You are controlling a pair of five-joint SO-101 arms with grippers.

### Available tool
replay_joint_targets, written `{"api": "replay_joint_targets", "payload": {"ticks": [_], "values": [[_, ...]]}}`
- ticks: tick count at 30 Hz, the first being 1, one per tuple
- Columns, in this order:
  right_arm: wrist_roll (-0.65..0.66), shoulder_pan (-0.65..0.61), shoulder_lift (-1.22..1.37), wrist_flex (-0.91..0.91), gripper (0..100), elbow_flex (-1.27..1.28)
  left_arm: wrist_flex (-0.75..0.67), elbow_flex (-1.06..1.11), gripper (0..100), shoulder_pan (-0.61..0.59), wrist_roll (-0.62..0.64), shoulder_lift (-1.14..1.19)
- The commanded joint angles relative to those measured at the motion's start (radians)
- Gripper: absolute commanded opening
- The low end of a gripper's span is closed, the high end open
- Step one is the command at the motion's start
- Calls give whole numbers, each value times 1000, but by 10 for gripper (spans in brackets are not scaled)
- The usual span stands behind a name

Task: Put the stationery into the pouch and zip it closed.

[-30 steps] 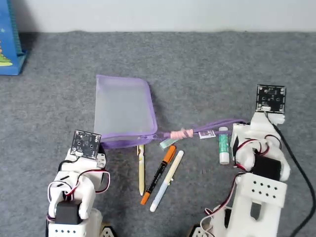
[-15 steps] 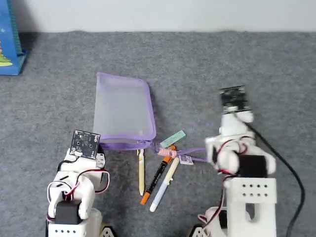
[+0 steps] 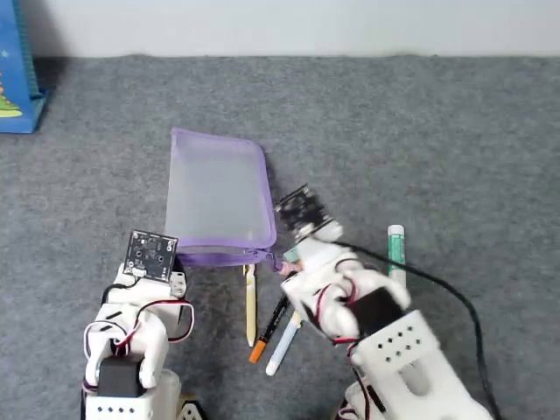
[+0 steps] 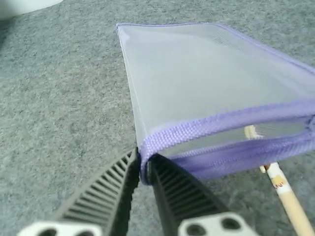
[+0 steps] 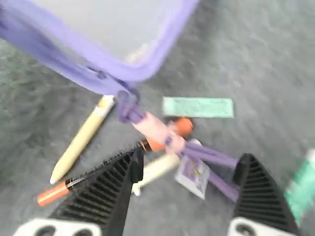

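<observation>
While translucent pouch [image 3: 219, 188] is pinched at woven edge by left gripper [image 4: 143, 162], right gripper [image 5: 191, 160] is splayed over slim pens [image 3: 271, 332].

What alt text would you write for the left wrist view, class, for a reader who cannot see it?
The left claw is shut on the purple-trimmed corner of a translucent pouch, its mouth edge raised off the grey table. A beige pen lies beside the pouch's purple edge.

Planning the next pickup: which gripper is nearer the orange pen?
Right. The right gripper hangs open just above the orange pen; the left gripper is farther off, shut on a corner of the pouch.
</observation>
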Motion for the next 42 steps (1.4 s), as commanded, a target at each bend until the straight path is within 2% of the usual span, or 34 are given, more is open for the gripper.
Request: {"api": "replay_joint_targets", "payload": {"ticks": [1, 8, 18, 24, 28, 35, 42], "values": [[-8, -54, -8, -147, 243, 55, -23, -24, 13, -6, -6, 3], [-9, -110, -7, -170, 232, 66, -23, -22, 13, -6, -6, 3], [-8, -113, -7, -378, 230, 175, -23, -22, 13, -2, -6, 3], [-8, -108, 4, -433, 230, 186, -23, -22, 13, -2, -6, 3], [-8, -108, 99, -472, 230, 176, -23, -22, 13, -2, -6, 3], [-8, -107, 272, -479, 230, 83, -23, -22, 13, -2, -6, 3], [-9, -76, 245, -481, 229, 77, -23, -22, 13, 0, -6, 3]]}}
